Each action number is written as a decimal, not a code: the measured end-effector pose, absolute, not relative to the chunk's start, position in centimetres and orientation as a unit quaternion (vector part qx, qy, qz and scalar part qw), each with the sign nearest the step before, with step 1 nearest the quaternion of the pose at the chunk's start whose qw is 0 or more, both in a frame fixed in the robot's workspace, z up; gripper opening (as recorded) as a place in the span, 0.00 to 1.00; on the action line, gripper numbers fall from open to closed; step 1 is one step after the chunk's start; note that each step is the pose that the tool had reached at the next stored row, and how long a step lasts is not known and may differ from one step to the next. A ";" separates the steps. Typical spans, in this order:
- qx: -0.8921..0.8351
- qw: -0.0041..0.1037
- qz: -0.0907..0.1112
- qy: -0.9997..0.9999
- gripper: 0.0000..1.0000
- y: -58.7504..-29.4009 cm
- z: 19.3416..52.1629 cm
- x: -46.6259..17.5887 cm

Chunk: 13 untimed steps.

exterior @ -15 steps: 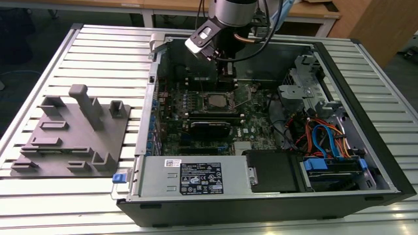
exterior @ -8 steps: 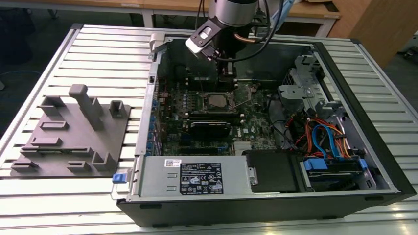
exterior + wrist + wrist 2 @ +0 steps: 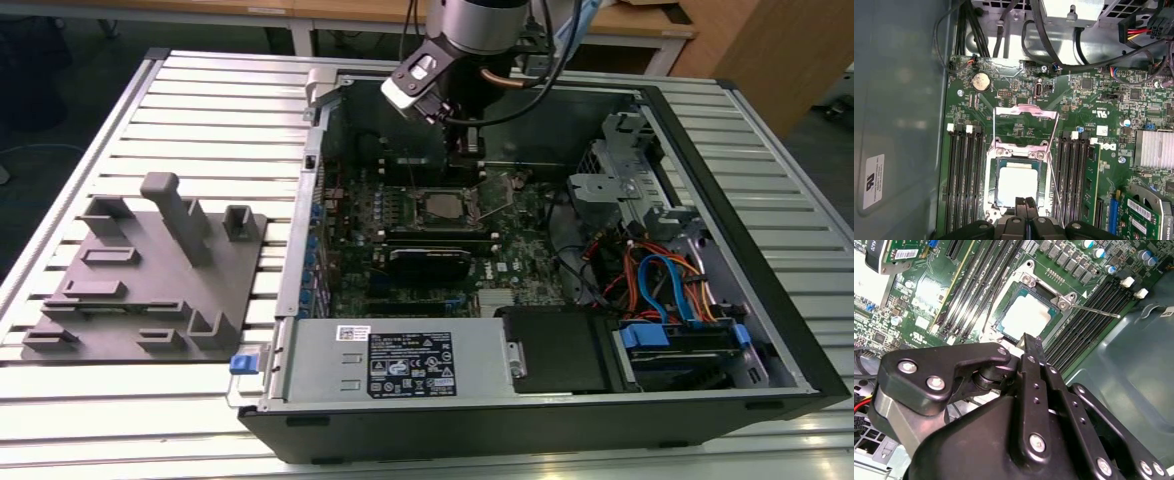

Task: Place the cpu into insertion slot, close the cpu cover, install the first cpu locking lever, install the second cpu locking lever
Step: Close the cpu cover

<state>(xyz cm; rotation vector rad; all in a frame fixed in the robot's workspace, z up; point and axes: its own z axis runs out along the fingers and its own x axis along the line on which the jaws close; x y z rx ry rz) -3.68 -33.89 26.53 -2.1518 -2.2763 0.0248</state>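
The cpu (image 3: pixel 1016 186) (image 3: pixel 1024 320), a silvery square chip, lies in the insertion slot (image 3: pixel 991 192) (image 3: pixel 1004 302) on the green motherboard (image 3: pixel 514 255). In the first wrist view the cpu cover (image 3: pixel 1025 111), a thin metal frame, stands swung up from the slot's edge and is not over the chip. A thin locking lever (image 3: pixel 1053 170) (image 3: pixel 1096 311) sticks out free beside the socket. My gripper (image 3: pixel 1025 204) (image 3: pixel 1031 346) (image 3: pixel 461 150) hovers just above the slot's edge. Its black fingertips are pressed together with nothing between them.
Long black memory slots (image 3: pixel 964 175) flank the socket on both sides. The open computer case (image 3: pixel 747 190) has a drive cage, cables (image 3: pixel 667 280) and a power supply (image 3: pixel 400 365) around the board. A grey fixture plate (image 3: pixel 147 270) lies on the table at the exterior view's left.
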 end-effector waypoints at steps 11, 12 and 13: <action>-0.687 0.005 0.008 -0.727 0.10 -33.9 26.5 -3.3; -0.687 0.005 0.008 -0.727 0.10 -33.9 26.5 -3.3; -0.687 0.005 0.008 -0.727 0.10 -33.9 26.5 -3.3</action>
